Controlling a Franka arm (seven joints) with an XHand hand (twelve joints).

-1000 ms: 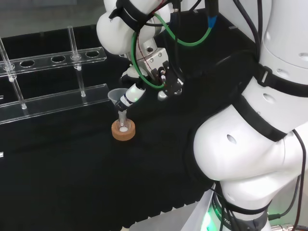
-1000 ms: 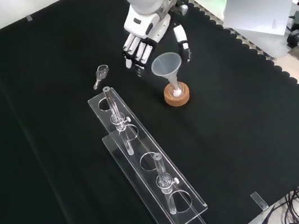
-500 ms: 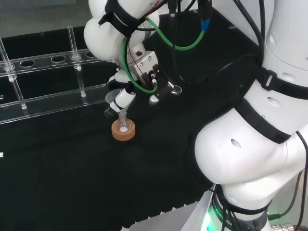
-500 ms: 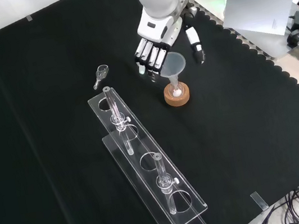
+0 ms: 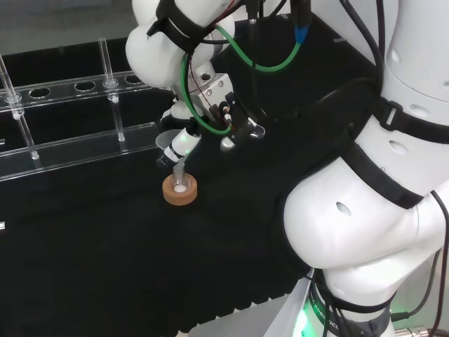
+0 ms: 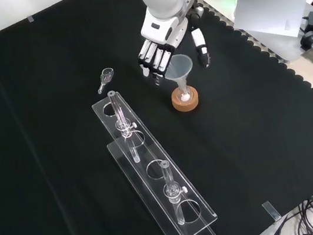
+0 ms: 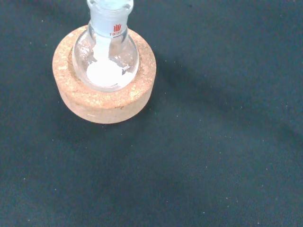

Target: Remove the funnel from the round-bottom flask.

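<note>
A clear funnel (image 6: 179, 66) stands with its stem in the neck of a small round-bottom flask (image 6: 184, 94). The flask rests on a cork ring (image 6: 185, 103) and holds some white powder (image 7: 105, 73). My hand (image 6: 162, 33) hovers just behind the funnel's rim in the front view. Its fingers (image 6: 153, 60) hang fairly straight to the left of the rim and the thumb (image 6: 200, 45) to the right. In the head view one finger (image 5: 184, 139) lies close against the funnel (image 5: 165, 144), above the flask (image 5: 179, 181). The wrist view looks down on the flask (image 7: 106, 52) and the cork ring (image 7: 102, 104).
A clear two-tier tube rack (image 6: 154, 177) with upright glass tubes runs along the cloth in front of the flask in the front view. A small glass piece (image 6: 106, 78) lies left of the hand. A white sheet (image 6: 268, 13) lies at the cloth's far right corner.
In the front view the hand has shifted slightly right, still straddling the funnel's rim. The funnel, flask and cork ring stay where they were.
</note>
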